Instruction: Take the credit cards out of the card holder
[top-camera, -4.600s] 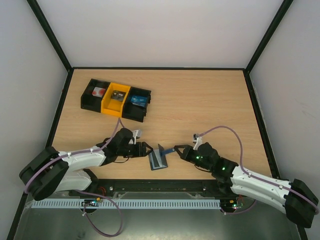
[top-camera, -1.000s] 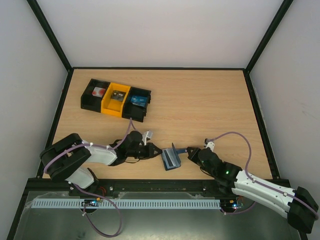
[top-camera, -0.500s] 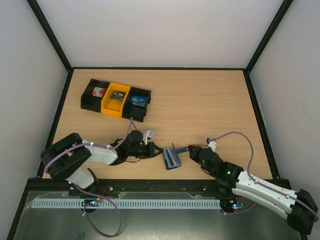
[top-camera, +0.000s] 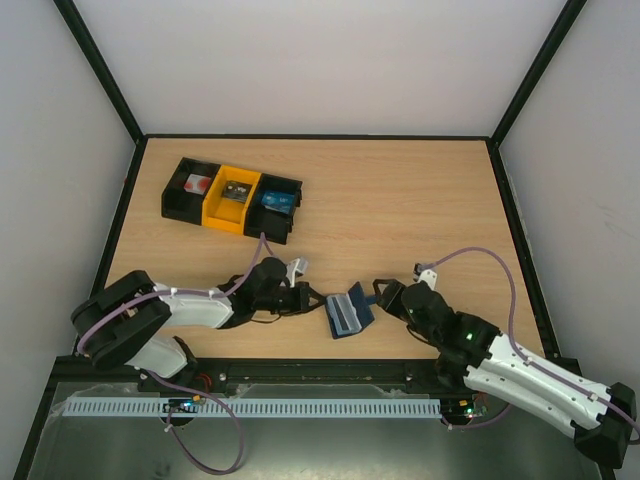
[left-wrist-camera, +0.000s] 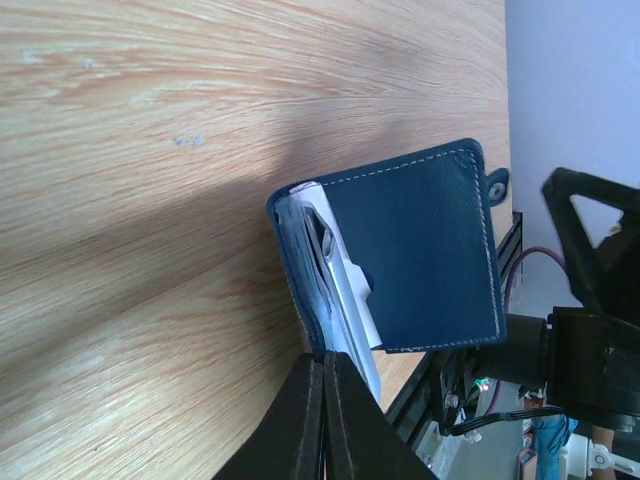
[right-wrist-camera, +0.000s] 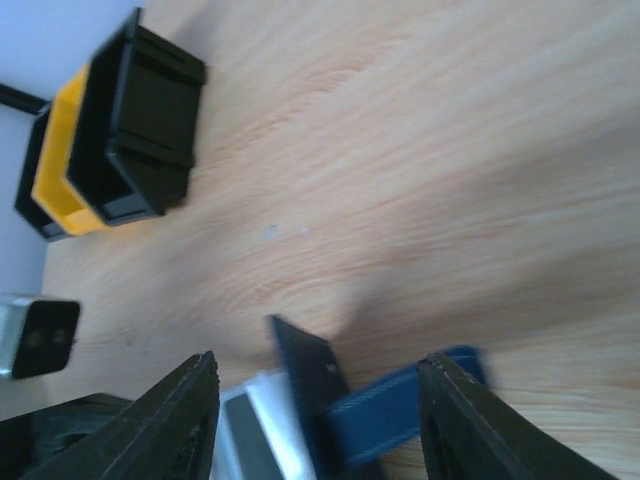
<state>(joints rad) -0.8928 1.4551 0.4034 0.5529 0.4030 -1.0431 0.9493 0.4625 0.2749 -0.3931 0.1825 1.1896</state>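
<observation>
Well, card holder (left-wrist-camera: 420, 245) holds credit cards (left-wrist-camera: 350, 300); left fingers (left-wrist-camera: 300, 420) pinch it, right fingers (right-wrist-camera: 175, 425) apart.

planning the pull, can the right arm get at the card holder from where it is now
Probably yes: the right gripper, jaws open, sits beside the card holder with nothing between them.

The right gripper (right-wrist-camera: 315, 368) holds its fingers (right-wrist-camera: 180, 420) spread wide either side of the card holder (right-wrist-camera: 305, 385), whose dark flap stands up with a blue strip (right-wrist-camera: 400, 405) reaching to its right, while black and yellow bins (right-wrist-camera: 145, 130) sit well beyond it, up-left on the table (right-wrist-camera: 450, 150).
</observation>
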